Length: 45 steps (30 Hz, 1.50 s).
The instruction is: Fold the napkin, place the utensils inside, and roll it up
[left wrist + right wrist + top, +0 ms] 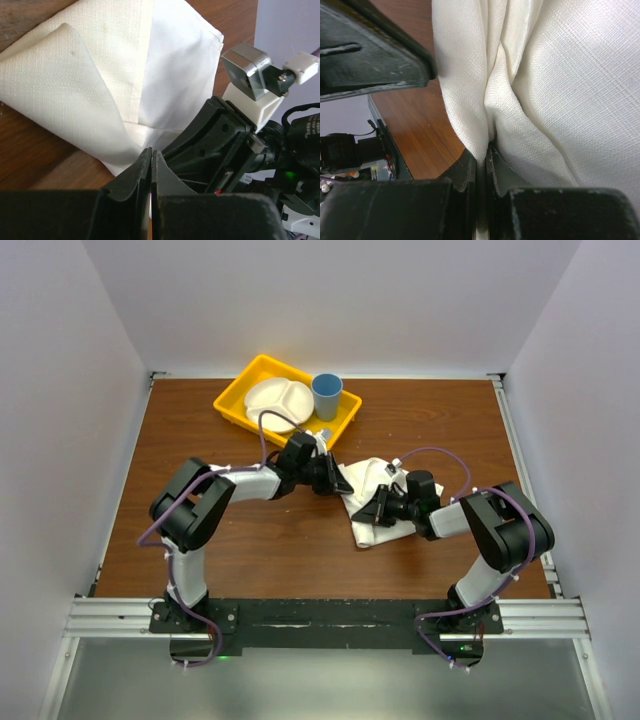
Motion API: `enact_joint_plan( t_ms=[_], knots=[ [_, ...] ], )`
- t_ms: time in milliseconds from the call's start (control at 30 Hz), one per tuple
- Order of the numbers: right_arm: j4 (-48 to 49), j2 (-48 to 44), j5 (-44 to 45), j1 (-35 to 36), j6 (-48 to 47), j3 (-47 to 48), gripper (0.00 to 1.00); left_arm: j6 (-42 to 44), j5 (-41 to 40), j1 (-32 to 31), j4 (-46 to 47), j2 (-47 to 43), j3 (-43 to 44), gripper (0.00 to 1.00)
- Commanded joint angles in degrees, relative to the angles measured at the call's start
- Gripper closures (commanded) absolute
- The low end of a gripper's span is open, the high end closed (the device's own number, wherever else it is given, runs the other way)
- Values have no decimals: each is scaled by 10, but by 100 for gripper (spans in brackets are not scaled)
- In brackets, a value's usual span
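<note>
On my top feed the napkin lies bunched on the desk just in front of the yellow tray, off its near right corner and not touching it. The tray holds a white divided plate with a blue cup standing upright beside it on the tray's right side. My left end effector sits at the napkin's edge nearest the tray's near rim. In its wrist view its fingers are pressed together with no cloth between them, and a folded flap of the napkin lies beyond their tips, so I read it as empty. My right end effector works the same cloth from the side farther from the tray, close to the left one. Its wrist view shows its fingers closed on a vertical pleat of the napkin, with the fabric gathered into creases right at the tips. The cloth is doubled over in several layers, and the brown desk shows on either side of it.
</note>
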Motion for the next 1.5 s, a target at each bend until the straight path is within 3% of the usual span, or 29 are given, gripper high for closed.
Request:
enact_joint_plan(
  t_ms=[0,300,533,833,1067,1267,1467],
  knots=[
    [-114,22,64,2,-25,-18,100,16,18,-1,90,22,3,94],
    [-160,2,85,3,-32,-13,96,48,3,-8,84,60,-27,100],
    [-265,-26,124,6,-75,27,79,88,-7,-10,72,106,-33,100],
    [-482,-58,213,33,-155,142,52,104,-11,-14,36,137,-22,100],
    [-624,-102,261,51,-199,220,45,123,-9,-20,18,151,-12,100],
    [-691,-134,298,68,-221,265,40,127,-5,-22,18,160,-7,100],
    [-706,-160,304,68,-217,252,41,134,-8,-25,7,155,2,100]
  ],
)
